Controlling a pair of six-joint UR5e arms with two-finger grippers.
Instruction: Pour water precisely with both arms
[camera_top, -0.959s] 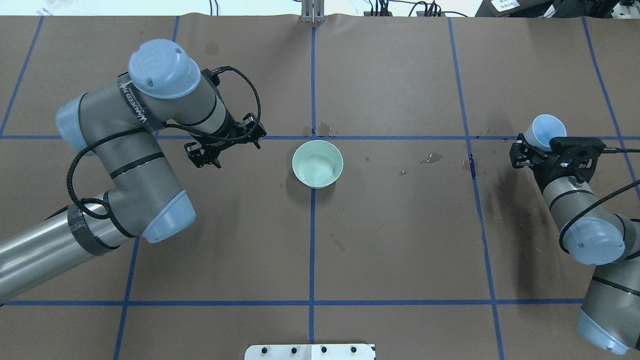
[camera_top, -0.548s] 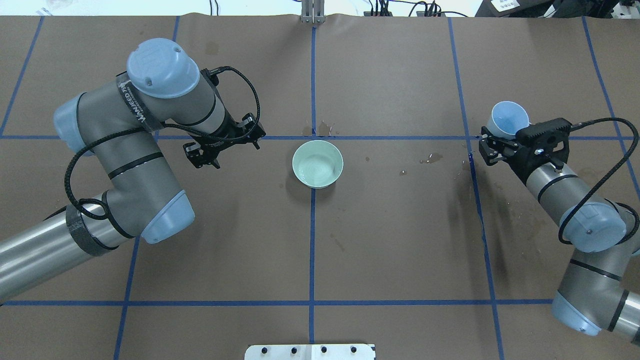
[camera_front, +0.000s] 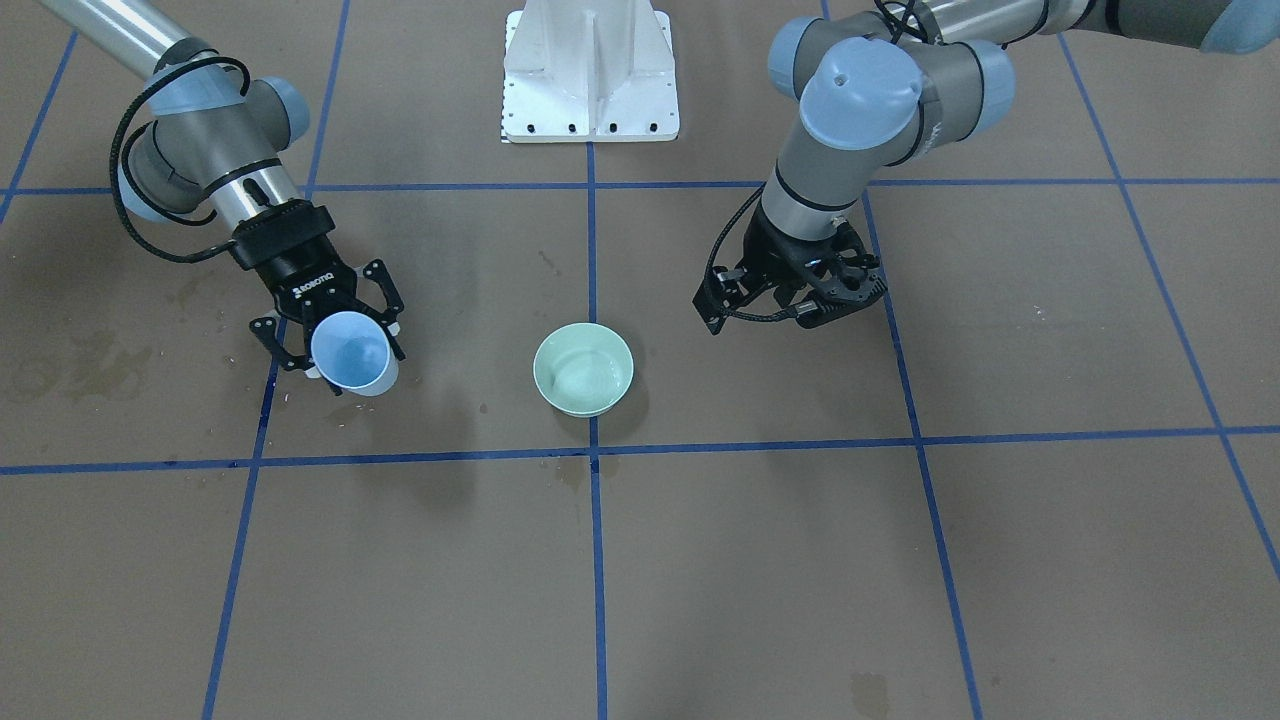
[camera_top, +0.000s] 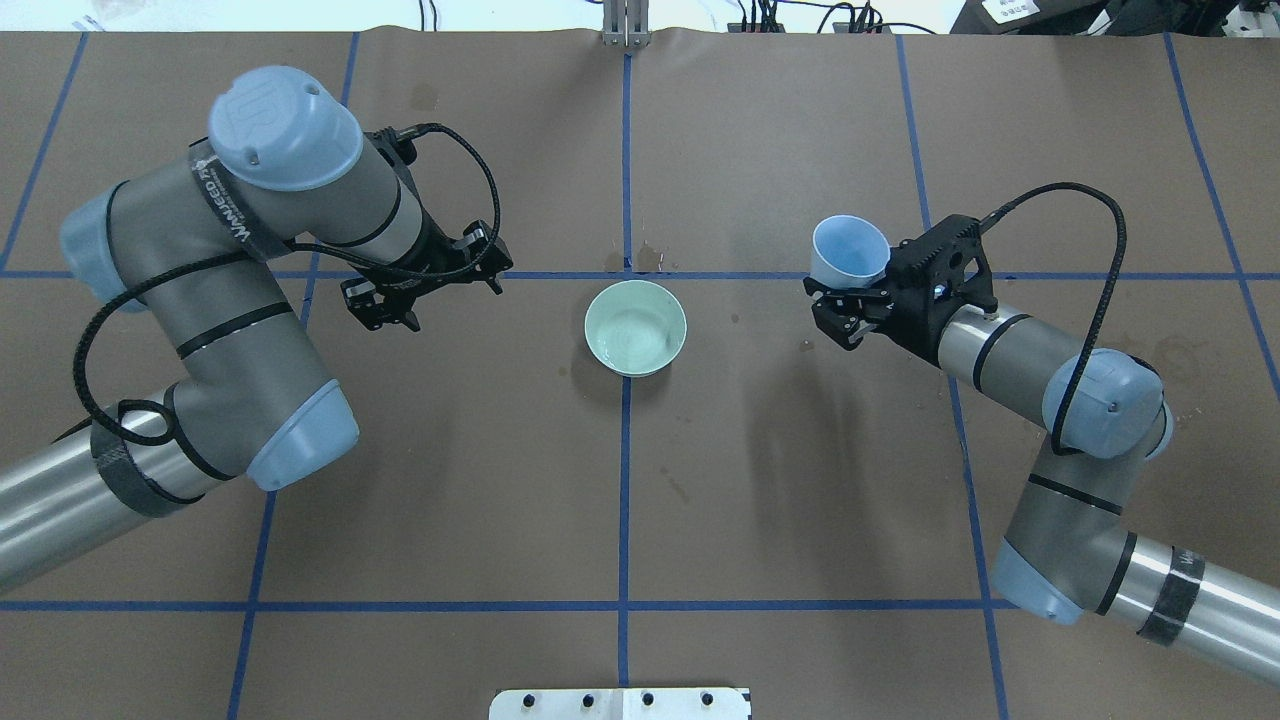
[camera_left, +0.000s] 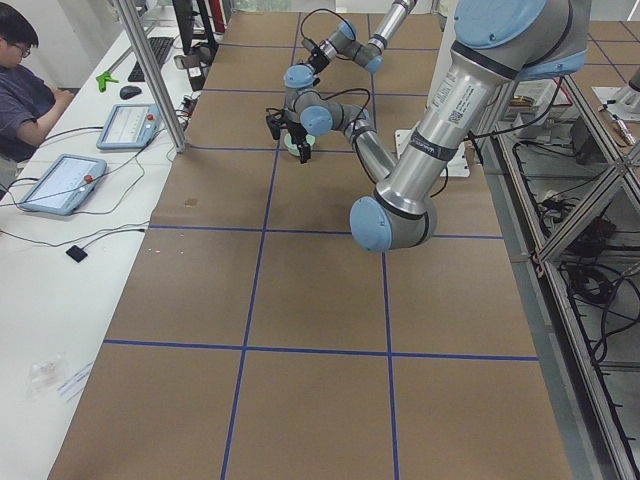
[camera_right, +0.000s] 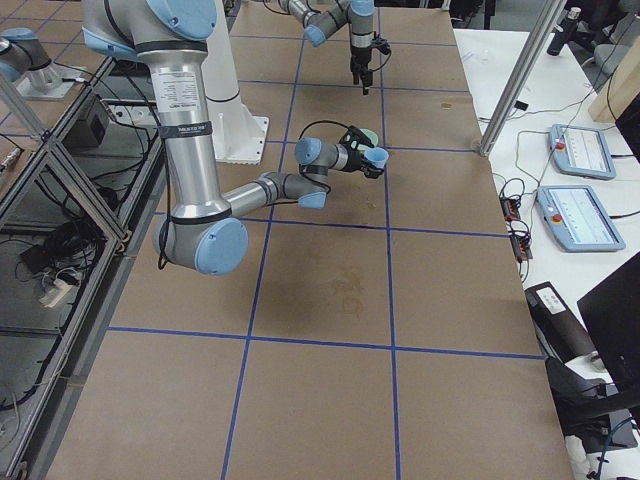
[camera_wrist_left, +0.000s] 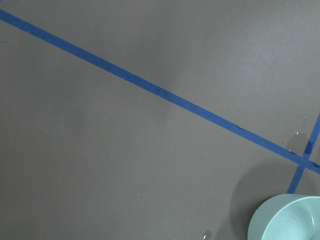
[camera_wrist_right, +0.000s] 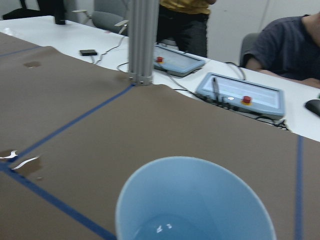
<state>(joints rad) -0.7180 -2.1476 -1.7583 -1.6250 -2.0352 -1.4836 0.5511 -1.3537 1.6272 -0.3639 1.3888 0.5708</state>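
Observation:
My right gripper (camera_top: 846, 297) is shut on a light blue cup (camera_top: 850, 250), held nearly upright above the table, right of the pale green bowl (camera_top: 635, 327). In the front view the cup (camera_front: 350, 355) sits in the right gripper (camera_front: 338, 362), left of the bowl (camera_front: 583, 368). The right wrist view looks into the cup (camera_wrist_right: 195, 200); a faint sheen of water (camera_wrist_right: 162, 229) lies at its bottom. My left gripper (camera_top: 385, 310) is open and empty, pointing down, left of the bowl. The left wrist view shows the bowl's rim (camera_wrist_left: 287, 220) at its lower right.
Dark wet stains (camera_top: 640, 260) lie just beyond the bowl, and more (camera_top: 862, 318) lie to its right. The white pedestal (camera_front: 590, 70) stands at the robot's side. Blue tape lines cross the brown table cover (camera_top: 780, 480). Operators and tablets (camera_wrist_right: 240, 95) are beyond the far edge.
My right arm has carried the blue cup leftward toward the bowl, from the far right to about a cup's width beyond the right tape line. My left arm has drawn slightly left, away from the bowl.

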